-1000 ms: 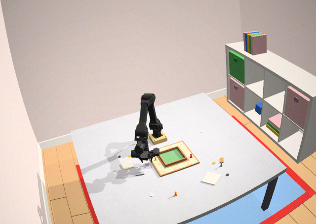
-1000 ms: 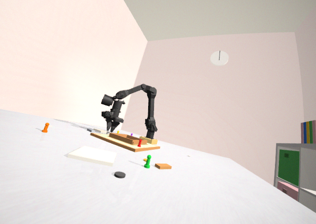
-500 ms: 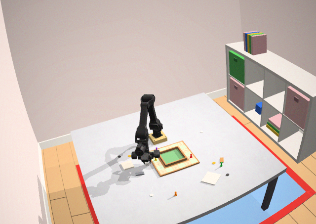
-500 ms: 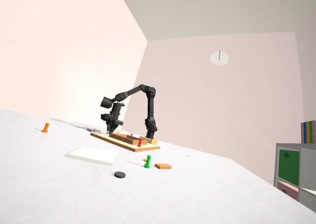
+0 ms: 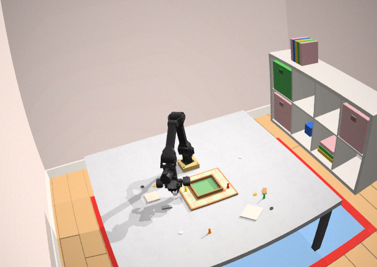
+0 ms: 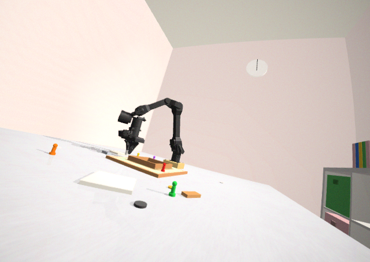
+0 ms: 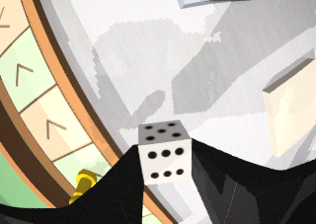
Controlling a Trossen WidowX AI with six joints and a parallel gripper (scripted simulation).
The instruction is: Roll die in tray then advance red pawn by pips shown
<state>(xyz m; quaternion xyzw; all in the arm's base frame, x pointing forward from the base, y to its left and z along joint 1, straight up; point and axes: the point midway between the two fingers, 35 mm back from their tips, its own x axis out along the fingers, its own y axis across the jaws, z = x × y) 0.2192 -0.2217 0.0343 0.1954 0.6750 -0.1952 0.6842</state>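
My gripper (image 7: 162, 148) (image 6: 128, 152) is shut on the white die (image 7: 166, 161) (image 5: 175, 193), low at the table just left of the board in the top view. In the wrist view the die shows five pips on its darker top face and six on the face toward the camera. The red pawn (image 5: 227, 185) (image 6: 163, 167) stands on the board (image 5: 214, 200) (image 6: 136, 165), on the right side in the top view. The green-floored tray (image 5: 205, 185) in the board's middle is empty. Whether the die touches the table is hard to tell.
The yellow pawn (image 5: 185, 189) (image 7: 84, 182) stands on the board close to my gripper. A purple pawn (image 6: 154, 157) is behind the tray. The orange pawn (image 5: 209, 231) and green pawn (image 5: 264, 195) stand off the board. A cream block (image 5: 151, 196) and grey block (image 5: 166, 207) lie near the gripper.
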